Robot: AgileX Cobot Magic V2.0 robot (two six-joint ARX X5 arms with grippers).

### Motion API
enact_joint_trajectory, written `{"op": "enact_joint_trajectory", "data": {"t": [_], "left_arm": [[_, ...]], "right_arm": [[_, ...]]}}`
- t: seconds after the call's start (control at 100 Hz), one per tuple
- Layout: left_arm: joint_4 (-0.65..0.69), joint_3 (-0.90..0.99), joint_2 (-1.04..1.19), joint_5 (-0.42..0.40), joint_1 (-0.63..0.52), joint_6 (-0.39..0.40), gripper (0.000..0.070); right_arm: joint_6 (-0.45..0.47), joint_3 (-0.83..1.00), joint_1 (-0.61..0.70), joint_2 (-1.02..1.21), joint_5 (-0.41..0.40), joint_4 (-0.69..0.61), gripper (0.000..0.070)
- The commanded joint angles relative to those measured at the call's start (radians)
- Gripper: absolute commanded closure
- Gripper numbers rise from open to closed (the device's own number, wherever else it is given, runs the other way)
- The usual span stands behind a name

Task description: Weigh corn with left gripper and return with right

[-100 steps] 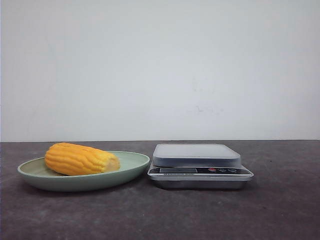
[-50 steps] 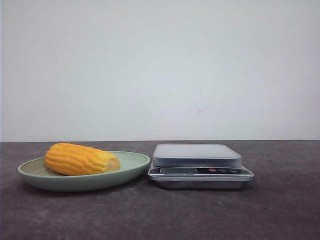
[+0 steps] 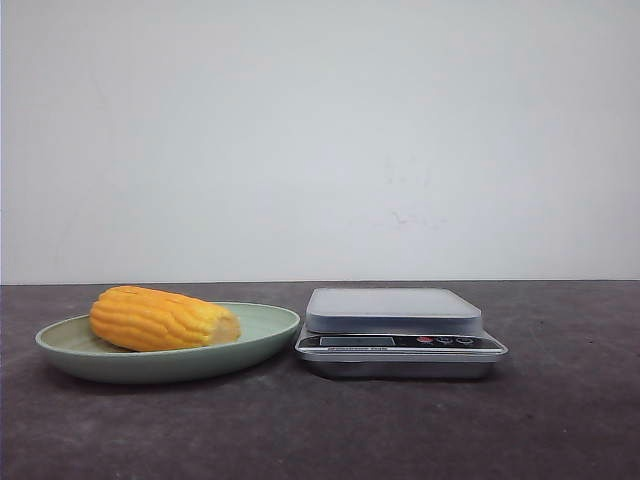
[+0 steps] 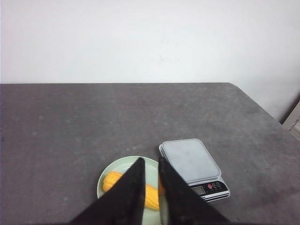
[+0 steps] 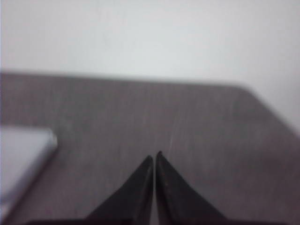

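The corn (image 3: 160, 318), a stubby yellow-orange cob, lies on its side in a pale green plate (image 3: 270, 335) at the left of the table. A silver kitchen scale (image 3: 395, 310) stands just right of the plate, its platform bare. Neither gripper shows in the front view. In the left wrist view my left gripper (image 4: 150, 159) hangs well above the plate (image 4: 122, 165), its black fingers a narrow gap apart, with the corn (image 4: 112, 180) showing below and between them. My right gripper (image 5: 155, 155) is shut and empty over bare table, to the right of the scale (image 5: 18, 154).
The dark grey tabletop (image 3: 560, 420) runs on to the right of the scale and in front of both things. A plain white wall (image 3: 320, 140) stands behind. The table's right edge (image 4: 262, 110) shows in the left wrist view.
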Motion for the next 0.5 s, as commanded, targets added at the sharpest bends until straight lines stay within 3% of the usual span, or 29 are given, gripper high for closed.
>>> {"op": "enact_joint_trajectory", "data": {"t": [0.0, 0.33, 0.49], "left_arm": [[0.013, 0.013, 0.008, -0.003, -0.008, 0.0, 0.07], [0.014, 0.014, 0.007, -0.003, -0.007, 0.0, 0.07], [0.013, 0.014, 0.007, -0.003, -0.008, 0.0, 0.07]], "right_arm": [[0.027, -0.031, -0.014, -0.031, -0.005, 0.022, 0.07], [0.02, -0.08, -0.032, -0.028, 0.048, 0.011, 0.07], [0.02, -0.08, -0.032, -0.028, 0.028, 0.025, 0.07]]}}
